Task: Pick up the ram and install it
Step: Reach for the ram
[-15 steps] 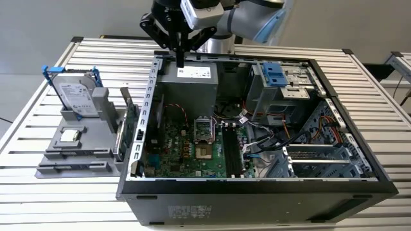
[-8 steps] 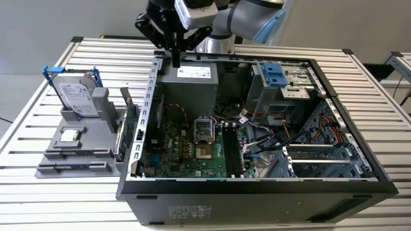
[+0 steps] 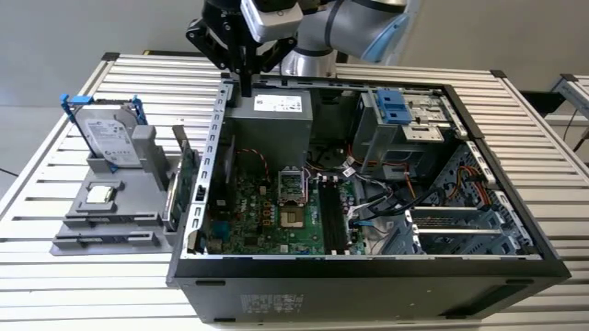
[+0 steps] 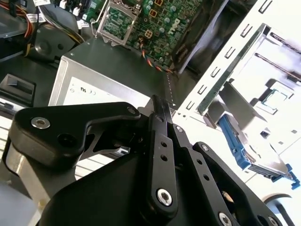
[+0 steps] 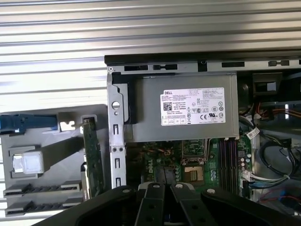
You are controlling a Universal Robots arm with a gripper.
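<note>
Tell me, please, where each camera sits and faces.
Exterior view: off the arm, looking down into the computer case; arm and pincer show above its far edge.
First wrist view: on the wrist, looking down at the power supply; pincer links show.
Second wrist view: on the wrist, looking slantwise along the pincer toward the motherboard.
Shared: all three show the power supply.

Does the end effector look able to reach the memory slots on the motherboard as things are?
Probably yes: the case lies open upward and nothing covers the memory slots, though loose cables lie close beside them.
</note>
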